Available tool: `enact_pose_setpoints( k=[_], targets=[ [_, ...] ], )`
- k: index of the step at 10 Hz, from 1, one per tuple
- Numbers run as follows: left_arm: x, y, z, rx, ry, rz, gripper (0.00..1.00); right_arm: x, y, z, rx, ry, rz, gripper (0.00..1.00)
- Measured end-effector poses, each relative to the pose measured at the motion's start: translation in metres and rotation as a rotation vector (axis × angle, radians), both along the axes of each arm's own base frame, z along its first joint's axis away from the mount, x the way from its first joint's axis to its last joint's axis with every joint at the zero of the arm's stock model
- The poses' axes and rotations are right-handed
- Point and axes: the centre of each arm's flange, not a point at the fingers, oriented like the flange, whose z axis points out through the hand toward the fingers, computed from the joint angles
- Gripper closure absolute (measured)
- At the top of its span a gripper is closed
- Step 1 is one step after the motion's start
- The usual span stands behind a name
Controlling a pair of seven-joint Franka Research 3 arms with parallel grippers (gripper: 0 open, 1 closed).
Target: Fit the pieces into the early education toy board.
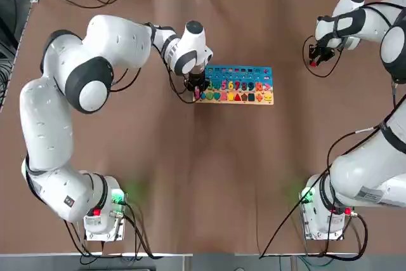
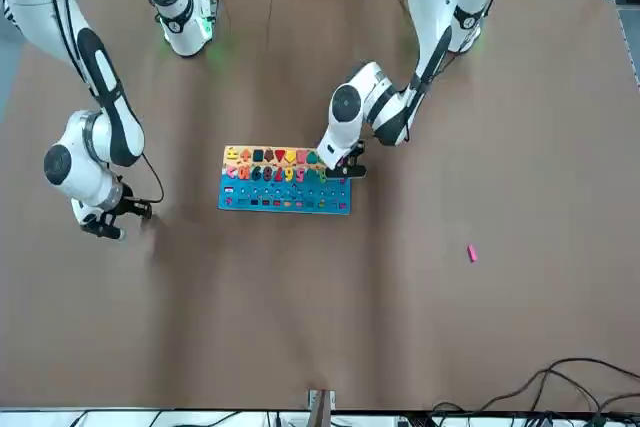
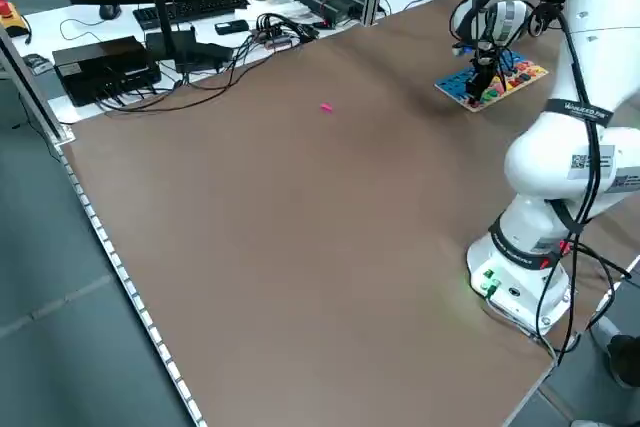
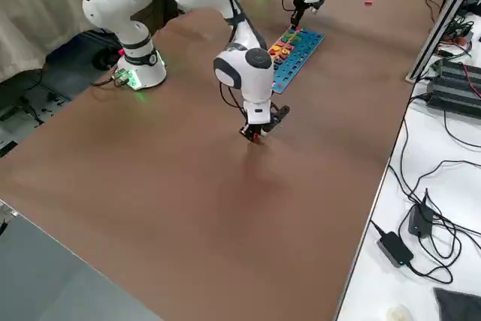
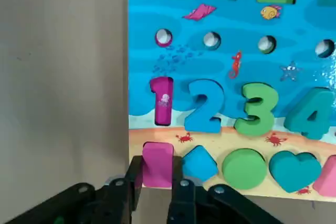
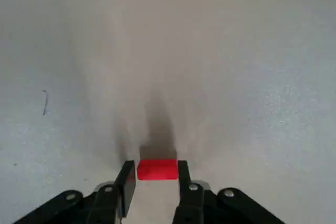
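The left arm reaches forward and inward across the table, elbow raised, wrist bent so the left gripper [image 1: 196,87] points straight down. Its fingers [image 5: 134,174] are closed on a pink block [image 5: 157,164], one finger on each side. The right arm extends forward along its own side, with the right gripper [image 1: 315,59] pointing down close to the table. Its fingers [image 6: 127,179] clamp a red block [image 6: 157,169].
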Motion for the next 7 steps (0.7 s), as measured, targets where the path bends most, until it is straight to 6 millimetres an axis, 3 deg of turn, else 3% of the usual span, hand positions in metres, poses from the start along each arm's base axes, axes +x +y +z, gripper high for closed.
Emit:
enact_pose_setpoints(
  k=[7],
  targets=[
    [0.0009, 0.0004, 0.0002, 0.001, -0.002, 0.001, 0.71, 0.0012, -0.0013, 0.0010, -0.002, -0.014, -0.002, 0.60]
  ],
)
